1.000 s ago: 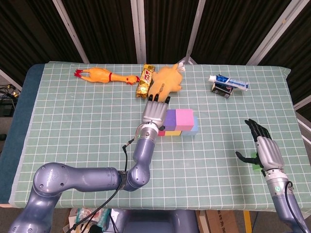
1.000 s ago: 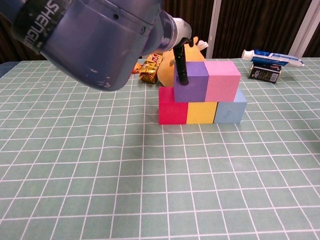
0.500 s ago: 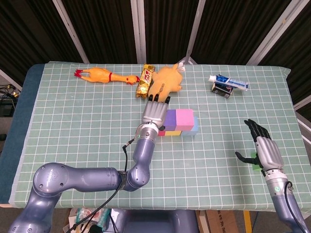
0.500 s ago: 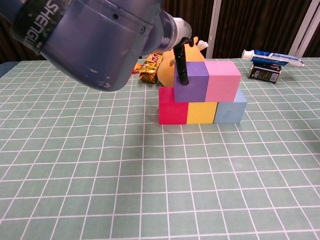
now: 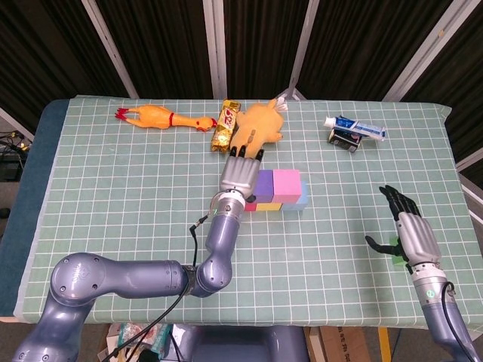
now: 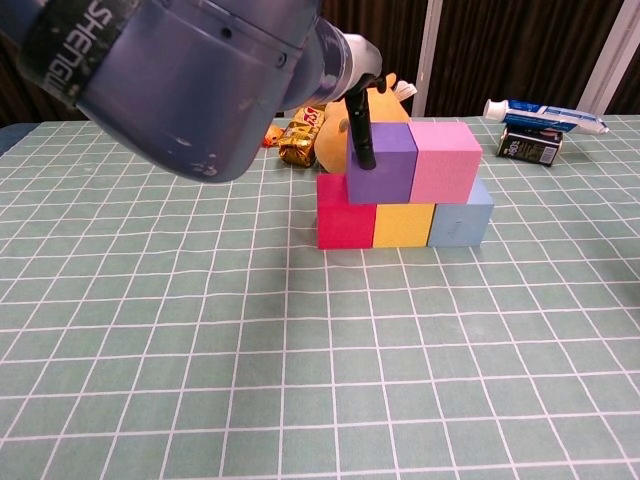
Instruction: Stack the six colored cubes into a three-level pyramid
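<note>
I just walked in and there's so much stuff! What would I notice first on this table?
Probably the bright foam cubes in the table's middle: a purple cube and pink cube sitting on a red cube, yellow cube and blue cube. The left robot hand touches the purple one. At the far edge lies a yellow rubber chicken.

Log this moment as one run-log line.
pyramid: two levels built | left hand: touching purple cube | right hand: open | green cube: unplaced
</note>
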`<act>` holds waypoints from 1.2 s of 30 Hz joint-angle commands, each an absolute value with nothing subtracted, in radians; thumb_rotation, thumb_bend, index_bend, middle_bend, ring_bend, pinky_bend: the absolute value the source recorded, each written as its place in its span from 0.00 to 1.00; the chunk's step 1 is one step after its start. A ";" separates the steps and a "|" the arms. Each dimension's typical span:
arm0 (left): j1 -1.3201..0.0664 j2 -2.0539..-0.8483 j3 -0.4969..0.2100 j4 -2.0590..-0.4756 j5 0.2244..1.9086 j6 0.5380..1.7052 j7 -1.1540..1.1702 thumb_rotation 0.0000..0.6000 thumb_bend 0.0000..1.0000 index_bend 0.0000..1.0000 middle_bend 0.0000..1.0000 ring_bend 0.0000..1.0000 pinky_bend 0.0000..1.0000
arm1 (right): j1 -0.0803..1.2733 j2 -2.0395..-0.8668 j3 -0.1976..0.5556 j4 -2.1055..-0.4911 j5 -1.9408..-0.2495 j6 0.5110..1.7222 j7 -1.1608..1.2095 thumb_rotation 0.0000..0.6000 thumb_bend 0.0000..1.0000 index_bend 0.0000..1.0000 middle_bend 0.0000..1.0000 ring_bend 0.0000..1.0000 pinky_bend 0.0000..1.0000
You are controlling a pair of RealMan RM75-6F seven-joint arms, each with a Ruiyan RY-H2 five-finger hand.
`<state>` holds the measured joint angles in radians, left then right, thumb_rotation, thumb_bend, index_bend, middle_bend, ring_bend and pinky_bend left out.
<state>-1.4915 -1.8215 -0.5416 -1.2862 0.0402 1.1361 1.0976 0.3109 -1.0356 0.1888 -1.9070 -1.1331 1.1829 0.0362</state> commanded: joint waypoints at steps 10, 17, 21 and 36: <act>-1.486 -1.822 -0.543 -1.290 0.038 1.135 1.099 1.00 0.28 0.00 0.23 0.02 0.03 | 0.312 -1.037 0.188 -1.906 -1.132 1.183 0.031 1.00 0.27 0.00 0.00 0.00 0.00; -1.481 -1.821 -0.541 -1.296 0.033 1.130 1.101 1.00 0.27 0.00 0.19 0.02 0.03 | 0.311 -1.037 0.188 -1.907 -1.132 1.184 0.029 1.00 0.27 0.00 0.00 0.00 0.00; -1.481 -1.818 -0.541 -1.304 0.038 1.130 1.100 1.00 0.27 0.00 0.22 0.02 0.03 | 0.311 -1.038 0.188 -1.906 -1.131 1.186 0.027 1.00 0.27 0.00 0.00 0.00 0.00; -1.480 -1.814 -0.541 -1.317 0.033 1.138 1.102 1.00 0.27 0.00 0.26 0.02 0.03 | 0.311 -1.038 0.189 -1.909 -1.132 1.186 0.031 1.00 0.27 0.00 0.00 0.00 0.00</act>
